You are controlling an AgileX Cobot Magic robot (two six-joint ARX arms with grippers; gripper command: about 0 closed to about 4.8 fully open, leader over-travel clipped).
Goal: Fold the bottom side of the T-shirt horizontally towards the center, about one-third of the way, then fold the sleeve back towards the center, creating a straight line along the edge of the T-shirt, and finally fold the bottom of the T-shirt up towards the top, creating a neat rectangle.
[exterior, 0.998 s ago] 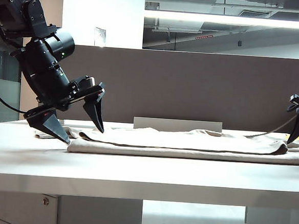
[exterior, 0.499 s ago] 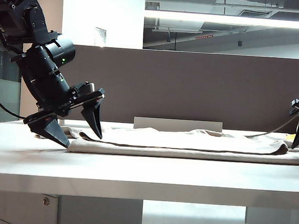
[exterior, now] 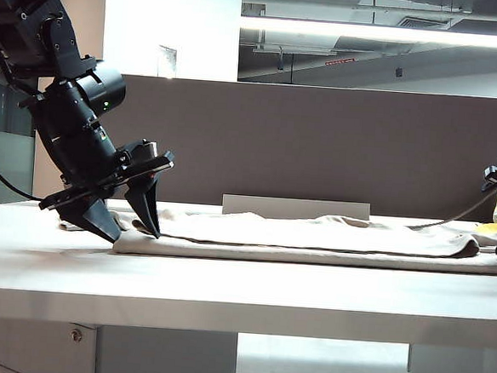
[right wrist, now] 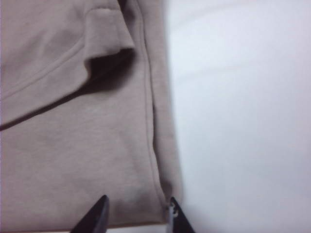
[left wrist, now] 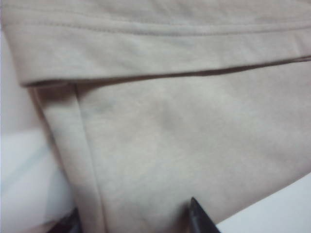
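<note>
**Desk:** Straddling which part of the cloth, exactly?

**Caption writer:** The left gripper (exterior: 132, 234) stands at the left end of the T-shirt (exterior: 313, 242), tips down on the near corner. Its jaws are plainly apart, one fingertip on either side of the cloth, nothing pinched yet. Beside that corner runs a stitched band that reads as the bottom of the T-shirt (left wrist: 65, 145).

**Desk:** And the other arm?

**Caption writer:** The right gripper (right wrist: 137, 216) is at the shirt's opposite end, on its near corner, with a sleeve cuff (right wrist: 109, 34) lying folded just beyond. Its fingertips stand close together about the edge seam. Whether they have clamped the cloth cannot be told.

**Desk:** Where does the shirt lie?

**Caption writer:** Flat on the table (exterior: 224, 287), stretched into a long low strip. One flap is laid over the shirt's far part, so some lengthwise folding looks done.

**Desk:** So which step is this?

**Caption writer:** By the look of it, a lengthwise fold of the shirt's near side, taken at both corners at once. The final hem-to-top fold seems not yet begun.

**Desk:** What does the next move ask?

**Caption writer:** Both grippers need a firm pinch on their corners. Then an even lift and a carry towards the shirt's centre line, keeping the edge taut so the crease runs straight.
</note>
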